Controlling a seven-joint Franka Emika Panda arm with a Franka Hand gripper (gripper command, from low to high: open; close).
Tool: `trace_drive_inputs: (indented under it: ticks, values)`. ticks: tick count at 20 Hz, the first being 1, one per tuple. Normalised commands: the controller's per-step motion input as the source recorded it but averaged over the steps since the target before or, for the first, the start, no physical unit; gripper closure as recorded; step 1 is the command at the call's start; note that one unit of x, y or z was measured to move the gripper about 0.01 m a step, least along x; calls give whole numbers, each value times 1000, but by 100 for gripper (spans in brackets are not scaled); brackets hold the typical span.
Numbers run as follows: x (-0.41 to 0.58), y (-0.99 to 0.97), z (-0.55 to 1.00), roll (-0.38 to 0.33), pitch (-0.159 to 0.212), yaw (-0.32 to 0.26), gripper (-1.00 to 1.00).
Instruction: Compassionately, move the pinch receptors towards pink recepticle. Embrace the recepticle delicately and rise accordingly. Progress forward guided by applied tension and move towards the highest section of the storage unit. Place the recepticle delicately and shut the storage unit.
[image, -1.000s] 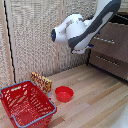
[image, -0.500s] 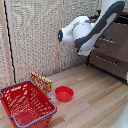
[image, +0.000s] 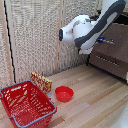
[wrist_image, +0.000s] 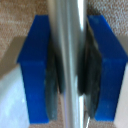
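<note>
Arm nudged toward dark brown wooden drawer chest (image: 111, 50); blue-padded claw (wrist_image: 70, 75) clamps long silver bar handle (wrist_image: 70, 30). You push straight, gently.

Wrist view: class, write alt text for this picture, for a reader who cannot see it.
A close-up shows the gripper with its two blue fingers closed on a silver bar handle that runs straight between them. Dark pads line the fingers' inner faces against the bar, and a blurred brown surface lies behind.
</note>
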Motion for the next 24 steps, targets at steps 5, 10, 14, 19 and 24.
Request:
trace_drive_inputs:
  ticks: [5,10,14,19,24]
  values:
    - [25,-217,539,-71,143,0,100]
    - [0,-447,667,-29,157,7,100]
    - [-1,-569,623,-39,104,15,100]
    - [-75,-787,483,-31,8,0,100]
    - [-93,-985,370,0,-21,0,100]
